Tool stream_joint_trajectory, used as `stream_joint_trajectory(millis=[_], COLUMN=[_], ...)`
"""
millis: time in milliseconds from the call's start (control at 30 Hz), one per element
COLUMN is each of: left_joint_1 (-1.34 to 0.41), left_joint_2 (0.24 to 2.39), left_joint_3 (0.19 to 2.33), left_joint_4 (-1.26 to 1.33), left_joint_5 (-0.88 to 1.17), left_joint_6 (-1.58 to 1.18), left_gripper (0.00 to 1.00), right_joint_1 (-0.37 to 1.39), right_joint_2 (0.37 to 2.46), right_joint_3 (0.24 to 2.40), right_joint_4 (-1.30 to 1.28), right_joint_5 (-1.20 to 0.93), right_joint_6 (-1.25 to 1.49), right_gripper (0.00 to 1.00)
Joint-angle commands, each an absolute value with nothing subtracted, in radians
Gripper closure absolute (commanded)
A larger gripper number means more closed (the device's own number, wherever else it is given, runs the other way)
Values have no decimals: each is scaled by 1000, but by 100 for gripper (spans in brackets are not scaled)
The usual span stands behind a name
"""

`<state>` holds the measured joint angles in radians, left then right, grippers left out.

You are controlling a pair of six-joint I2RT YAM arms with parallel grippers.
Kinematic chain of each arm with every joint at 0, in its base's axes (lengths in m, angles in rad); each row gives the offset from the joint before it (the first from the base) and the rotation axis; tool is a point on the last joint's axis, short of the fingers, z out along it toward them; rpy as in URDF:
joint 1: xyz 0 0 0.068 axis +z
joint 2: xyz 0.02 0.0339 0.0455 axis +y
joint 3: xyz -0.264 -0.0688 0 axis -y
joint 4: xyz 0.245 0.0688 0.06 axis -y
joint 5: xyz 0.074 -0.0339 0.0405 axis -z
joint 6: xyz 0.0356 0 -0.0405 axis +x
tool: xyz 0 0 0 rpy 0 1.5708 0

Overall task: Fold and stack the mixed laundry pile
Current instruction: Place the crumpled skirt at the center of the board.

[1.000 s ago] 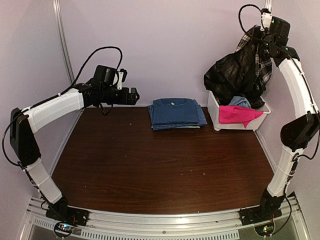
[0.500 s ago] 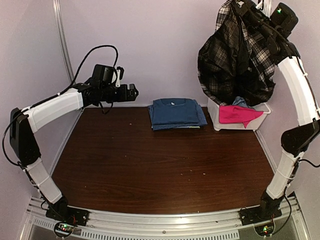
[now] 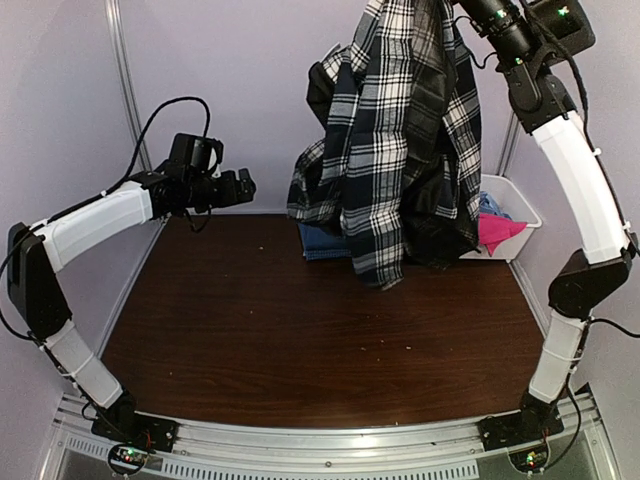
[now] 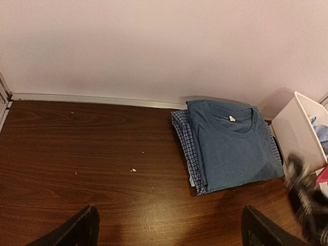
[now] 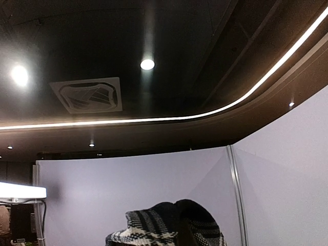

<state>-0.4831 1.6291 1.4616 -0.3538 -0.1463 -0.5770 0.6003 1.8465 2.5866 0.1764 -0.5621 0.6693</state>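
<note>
Black-and-white plaid shirt [image 3: 400, 150] hangs straight down from the right gripper [image 3: 470, 10], which is raised to the top edge of the overhead view. Its long axis runs vertically, with the bunched top up at the fingers and the loose hem pointing down at the table [image 3: 250, 320]. Those fingers are above the overhead view, but they are clamped tight on the fabric. In the right wrist view a fold of the plaid [image 5: 164, 225] sits just under the camera.

Below the right fingers and behind the hanging hem lies a folded dark blue T-shirt [image 4: 230, 143], its collar toward the back wall, on top of a blue checked piece [image 4: 183, 138]. Just beside that stack stands a white bin [image 3: 515, 200] with a bright pink piece [image 3: 495, 230] draped over its near rim.

The left gripper [image 3: 245, 187] is spread wide and holds nothing. It hovers well apart from the shirt, and the folded stack lies ahead of its fingers [image 4: 82, 228].
</note>
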Motion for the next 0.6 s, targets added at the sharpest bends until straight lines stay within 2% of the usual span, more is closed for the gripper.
stream_joint_trajectory(millis=[0, 133, 333, 400, 433, 467, 533, 567], left_joint_1=[-474, -465, -456, -457, -457, -457, -462, -469], left_joint_2=[1576, 1560, 1494, 1461, 1436, 1418, 1383, 1365], left_joint_3=[1453, 1440, 1337, 1281, 1252, 1225, 1174, 1153], left_joint_4=[-345, -372, -375, -371, -361, -360, -373, -387], left_joint_5=[-187, -201, -167, -122, -86, -50, -2, 33], left_joint_6=[-600, -599, -579, -561, -549, -537, -516, -509], left_gripper=[2, 2, 2, 3, 4, 5, 7, 7], right_joint_1=[647, 612, 447, 406, 395, 388, 378, 366], right_joint_2=[1847, 1729, 1413, 1290, 1229, 1173, 1076, 1030], right_joint_3=[2578, 2300, 1481, 1259, 1159, 1077, 947, 899], right_joint_4=[337, 275, 262, 76, -21, -126, -335, -416], right_joint_5=[-653, -721, -919, -875, -836, -777, -623, -573], right_joint_6=[772, 716, 701, 587, 525, 462, 408, 393], right_gripper=[100, 100, 100, 100, 94, 81, 42, 29])
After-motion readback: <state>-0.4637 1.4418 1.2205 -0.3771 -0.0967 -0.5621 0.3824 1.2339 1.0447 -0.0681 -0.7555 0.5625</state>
